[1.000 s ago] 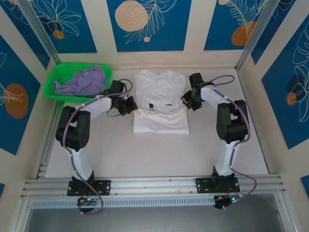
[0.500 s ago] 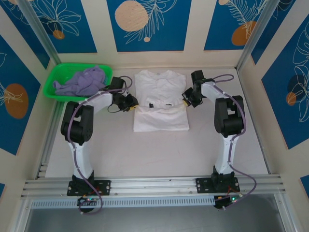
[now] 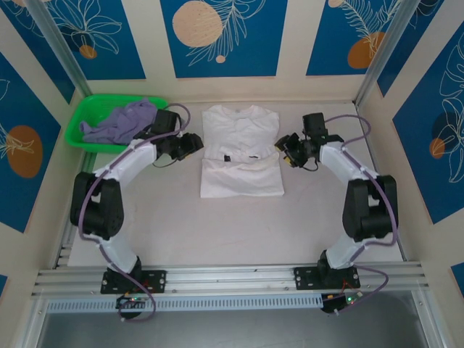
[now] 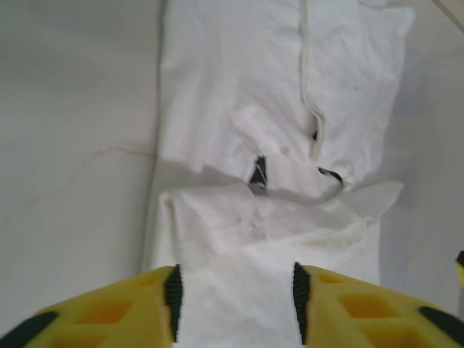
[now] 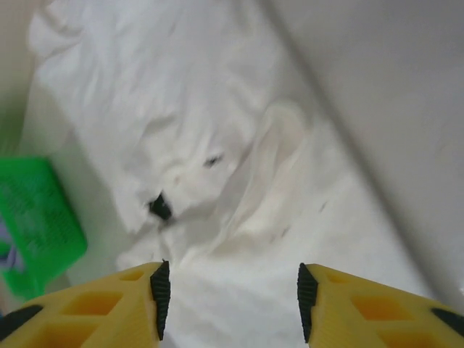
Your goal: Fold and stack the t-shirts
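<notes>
White t-shirt (image 3: 241, 134): lies flat on the middle of the worktop (image 3: 239, 225), collar toward the back wall. Its near part is doubled over in a rumpled fold, and bits of the black chest print show at the fold edge.
Lavender t-shirt (image 3: 119, 122): bunched in the green basket (image 3: 72, 134) at the back-left corner, well apart from the white one.
Left gripper (image 3: 193, 142): just beside the white shirt's left edge, fingers apart, nothing between them.
Right gripper (image 3: 282, 148): just beside the shirt's right edge, fingers apart, nothing held.
</notes>
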